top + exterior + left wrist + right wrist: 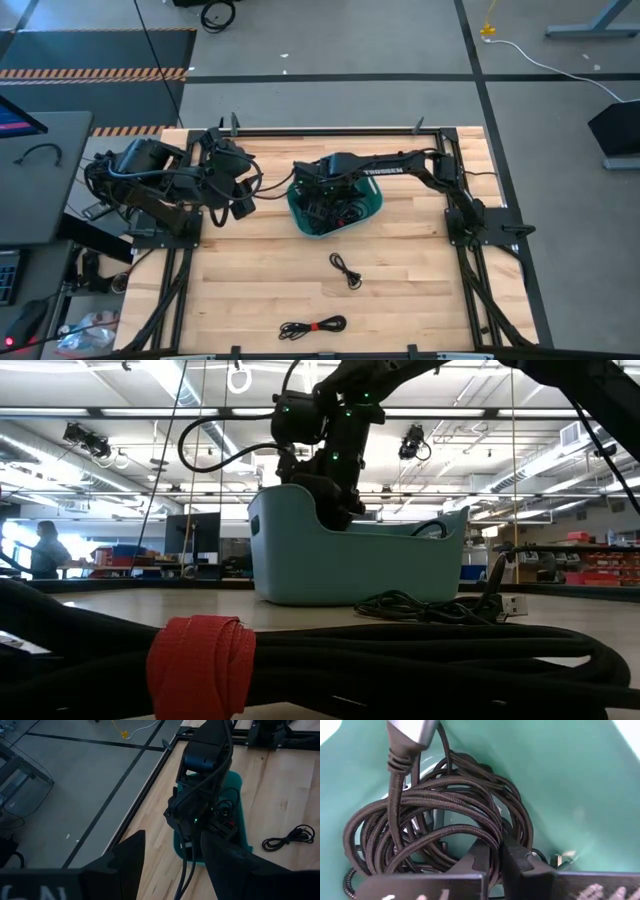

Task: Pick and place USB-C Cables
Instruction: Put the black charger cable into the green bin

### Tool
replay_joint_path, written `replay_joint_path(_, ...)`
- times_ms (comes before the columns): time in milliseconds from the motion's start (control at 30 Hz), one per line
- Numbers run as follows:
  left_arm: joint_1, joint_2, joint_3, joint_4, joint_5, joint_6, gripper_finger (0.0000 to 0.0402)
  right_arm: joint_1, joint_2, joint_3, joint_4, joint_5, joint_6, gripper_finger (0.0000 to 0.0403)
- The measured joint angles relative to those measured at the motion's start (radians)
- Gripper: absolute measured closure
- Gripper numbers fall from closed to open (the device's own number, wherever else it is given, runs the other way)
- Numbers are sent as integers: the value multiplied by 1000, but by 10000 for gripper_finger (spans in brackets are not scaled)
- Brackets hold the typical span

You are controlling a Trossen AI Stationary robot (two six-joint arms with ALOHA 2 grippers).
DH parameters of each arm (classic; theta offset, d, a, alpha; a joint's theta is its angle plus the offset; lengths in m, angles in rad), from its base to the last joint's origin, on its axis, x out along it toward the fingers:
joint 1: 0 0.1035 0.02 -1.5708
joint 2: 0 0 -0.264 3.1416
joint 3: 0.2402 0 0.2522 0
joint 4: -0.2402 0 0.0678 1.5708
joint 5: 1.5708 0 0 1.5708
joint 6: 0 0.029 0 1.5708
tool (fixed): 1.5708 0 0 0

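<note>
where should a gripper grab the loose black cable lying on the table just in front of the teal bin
Judging from above, take the loose cable at the bunched middle of its small coil, coming straight down. It lies flat on the bare table, clear of the teal bin, its ends thin and trailing.

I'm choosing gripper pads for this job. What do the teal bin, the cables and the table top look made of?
Teal bin: likely moulded plastic, smooth and seamless with a soft sheen. Cables in it: black braided sheath, woven texture visible; plug shell looks like brushed metal. Table top: pale wood, visible grain and plank lines.
</note>
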Motion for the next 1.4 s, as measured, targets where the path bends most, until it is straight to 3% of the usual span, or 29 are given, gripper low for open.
replay_joint_path(267, 0, 0, 0, 0, 0, 0, 203, 1, 0, 0, 11, -18, -31, 287)
replay_joint_path(400, 0, 0, 0, 0, 0, 0, 203, 2, -2, 0, 27, -25, -31, 261)
replay_joint_path(633, 0, 0, 0, 0, 0, 0, 202, 2, -30, 47, 16, -63, -32, 256)
replay_joint_path(900, 0, 0, 0, 0, 0, 1, 202, 2, -31, 302, -120, -57, -78, 255)
replay_joint_path(1167, 0, 0, 0, 0, 1, 0, 202, 2, -33, 545, -303, 50, -123, 256)
replay_joint_path(1400, 0, 39, 0, -8, 38, -19, 202, -14, -199, 507, -381, 121, -78, 257)
